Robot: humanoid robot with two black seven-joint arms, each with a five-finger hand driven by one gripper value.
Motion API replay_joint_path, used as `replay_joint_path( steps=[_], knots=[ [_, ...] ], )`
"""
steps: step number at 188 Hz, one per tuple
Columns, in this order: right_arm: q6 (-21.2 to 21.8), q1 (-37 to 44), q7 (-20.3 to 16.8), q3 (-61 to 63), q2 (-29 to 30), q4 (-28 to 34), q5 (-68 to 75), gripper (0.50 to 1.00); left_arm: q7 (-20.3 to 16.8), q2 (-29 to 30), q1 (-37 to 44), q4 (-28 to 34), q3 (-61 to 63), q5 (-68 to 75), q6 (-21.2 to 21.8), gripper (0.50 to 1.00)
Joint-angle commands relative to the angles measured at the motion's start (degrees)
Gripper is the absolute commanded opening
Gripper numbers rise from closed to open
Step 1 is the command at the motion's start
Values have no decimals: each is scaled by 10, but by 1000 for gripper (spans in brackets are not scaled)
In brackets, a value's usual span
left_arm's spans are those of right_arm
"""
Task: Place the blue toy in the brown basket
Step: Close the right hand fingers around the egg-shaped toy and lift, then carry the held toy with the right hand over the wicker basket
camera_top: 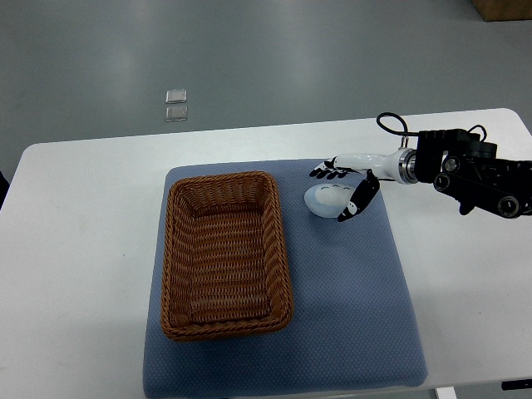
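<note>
A pale blue toy [322, 199] lies on the blue mat [349, 299], just right of the brown wicker basket [226, 252]. The basket holds nothing. My right hand [342, 189] reaches in from the right edge and sits over the toy. Its fingers [329, 173] spread along the toy's far side and its thumb [357, 202] lies against the near right side. The hand brackets the toy without being closed on it. The toy rests on the mat. No left arm shows.
The mat lies on a white table [75, 249]. Two small clear packets [175, 105] lie on the grey floor beyond the table's far edge. A brown box corner [503, 8] shows at the top right.
</note>
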Motion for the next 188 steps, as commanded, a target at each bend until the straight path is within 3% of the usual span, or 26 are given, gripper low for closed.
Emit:
replay_joint_path(
  steps=[1,29,39,51,57,86,131,188],
  knots=[
    [-10,-6,0,0,7,-1,-1,919,0,0,0,0,0,0,0,1000],
    [-19,-14,0,-2,18,-13,-2,897,0,0,0,3,0,0,0,1000],
    [-20,-15,0,-2,19,-14,-3,809,0,0,0,3,0,0,0,1000],
    [-23,-16,0,-2,19,-16,-3,742,0,0,0,4,0,0,0,1000],
    [-32,-17,0,-3,19,-19,-4,660,0,0,0,4,0,0,0,1000],
    [-39,-14,0,-2,18,-28,-26,501,0,0,0,4,0,0,0,1000],
    [-21,21,0,0,3,-14,-20,500,0,0,0,4,1,0,1,1000],
    [18,94,-4,7,-19,75,9,500,0,0,0,5,1,0,0,1000]
  ],
)
